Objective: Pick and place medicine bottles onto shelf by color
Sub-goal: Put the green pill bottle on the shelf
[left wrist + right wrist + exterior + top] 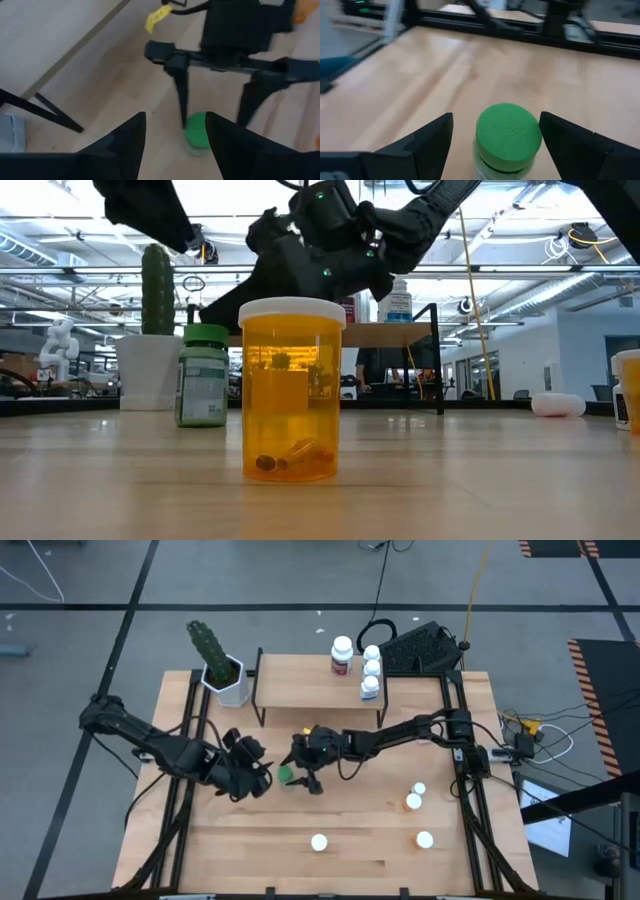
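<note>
A green medicine bottle with a green cap (pixel 286 776) stands upright on the wooden table in front of the shelf (pixel 300 680). It also shows in the low view (pixel 203 375). My right gripper (pixel 298 776) is open. In the right wrist view its fingers stand on either side of the bottle's cap (pixel 508 132), with a gap on the left side only. My left gripper (pixel 262 778) is open and empty just left of the bottle, pointing at it (pixel 196 131). A pinkish bottle (pixel 342 655) and three blue-white bottles (pixel 371 670) stand on the shelf's right part.
Several orange bottles with white caps stand on the near right of the table (pixel 413 802) (pixel 425 839) (pixel 319 842); one is close to the low camera (pixel 292 390). A white pot with a cactus (pixel 225 675) stands left of the shelf.
</note>
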Action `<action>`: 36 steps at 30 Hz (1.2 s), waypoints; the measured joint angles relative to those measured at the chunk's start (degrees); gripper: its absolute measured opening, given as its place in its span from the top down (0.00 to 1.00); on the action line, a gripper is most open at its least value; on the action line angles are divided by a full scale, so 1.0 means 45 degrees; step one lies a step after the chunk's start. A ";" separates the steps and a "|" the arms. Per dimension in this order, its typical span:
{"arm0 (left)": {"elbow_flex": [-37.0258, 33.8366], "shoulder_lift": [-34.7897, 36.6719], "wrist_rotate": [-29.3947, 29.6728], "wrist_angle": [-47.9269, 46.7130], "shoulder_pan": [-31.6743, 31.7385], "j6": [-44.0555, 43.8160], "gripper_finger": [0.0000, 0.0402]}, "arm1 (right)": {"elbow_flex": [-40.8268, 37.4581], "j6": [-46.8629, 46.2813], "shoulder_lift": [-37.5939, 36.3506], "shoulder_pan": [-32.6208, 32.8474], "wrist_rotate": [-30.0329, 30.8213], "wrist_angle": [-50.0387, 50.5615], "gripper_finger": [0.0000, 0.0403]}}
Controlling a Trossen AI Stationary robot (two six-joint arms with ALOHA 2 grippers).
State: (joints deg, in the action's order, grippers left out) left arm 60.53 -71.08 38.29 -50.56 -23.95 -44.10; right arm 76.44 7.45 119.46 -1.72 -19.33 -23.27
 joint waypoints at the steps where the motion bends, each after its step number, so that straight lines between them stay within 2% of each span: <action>1: 0.0000 -0.0024 0.0157 -0.0021 -0.0090 -0.0021 0.49 | 0.0001 -0.0064 0.0007 0.0046 0.0406 0.0003 0.27; 4: 0.0000 -0.0040 0.0539 -0.0040 -0.0257 -0.0157 0.49 | -0.0014 -0.0063 0.0171 0.0167 0.1254 -0.0187 0.27; 15: 0.0000 -0.0036 0.0948 -0.0045 -0.0567 -0.0483 0.49 | -0.0023 0.0360 0.0233 0.0327 0.1215 -0.0378 0.27; 25: 0.0000 -0.0036 0.1369 -0.0040 -0.0600 -0.0491 0.50 | 0.0044 0.1796 0.0330 0.0041 -0.1090 -0.0637 0.27; 36: -0.0005 -0.0036 0.1602 -0.0049 -0.0590 -0.0480 0.50 | 0.1521 0.1569 0.1621 -0.0285 -0.3272 0.0073 0.27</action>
State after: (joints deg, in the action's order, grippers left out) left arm 60.51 -71.24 45.50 -50.78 -26.61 -46.26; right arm 83.28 14.51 126.75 -3.01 -34.06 -22.94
